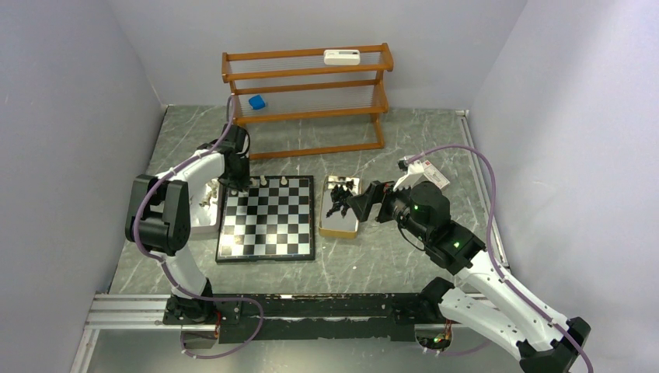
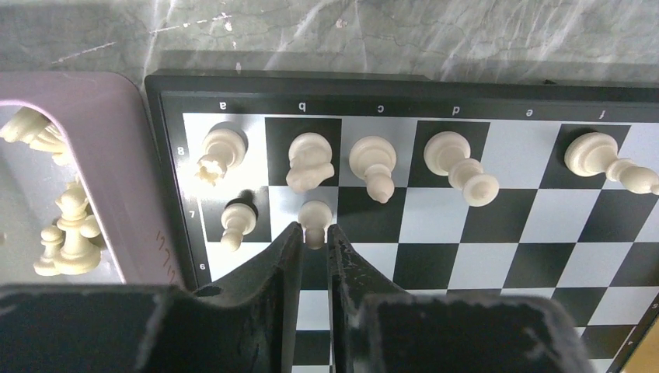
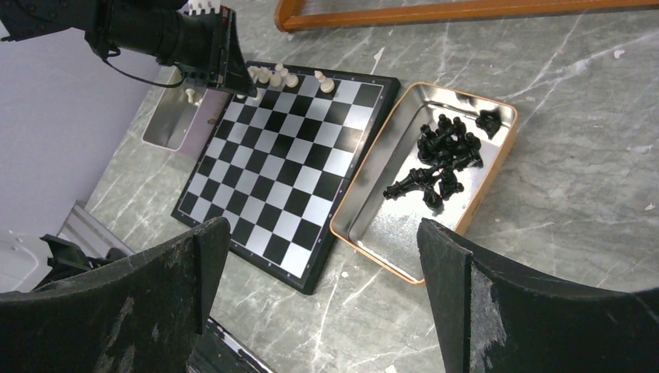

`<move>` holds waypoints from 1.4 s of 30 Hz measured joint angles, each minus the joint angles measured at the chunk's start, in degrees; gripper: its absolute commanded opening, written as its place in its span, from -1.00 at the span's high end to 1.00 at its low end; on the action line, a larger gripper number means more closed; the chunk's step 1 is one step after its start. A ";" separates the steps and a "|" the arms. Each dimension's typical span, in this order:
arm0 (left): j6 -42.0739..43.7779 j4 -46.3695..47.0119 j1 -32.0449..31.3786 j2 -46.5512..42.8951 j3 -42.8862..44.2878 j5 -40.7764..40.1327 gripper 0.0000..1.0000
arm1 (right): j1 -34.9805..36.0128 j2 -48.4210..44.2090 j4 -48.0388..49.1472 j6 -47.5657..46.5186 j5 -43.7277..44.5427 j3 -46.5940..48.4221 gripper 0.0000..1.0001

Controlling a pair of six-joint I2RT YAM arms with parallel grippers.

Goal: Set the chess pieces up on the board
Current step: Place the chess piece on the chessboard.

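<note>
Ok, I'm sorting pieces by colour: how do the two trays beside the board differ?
The left tray holds cream pieces; the right tray holds black pieces. The left tray's rim looks greyish; the right tray's is orange. Both are rectangular and flank the board.
</note>
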 measured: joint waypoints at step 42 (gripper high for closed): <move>0.79 -2.99 -0.24 -0.76 2.08 -1.60 0.37 | 0.00 -0.17 0.28 0.02 0.13 -0.02 -0.90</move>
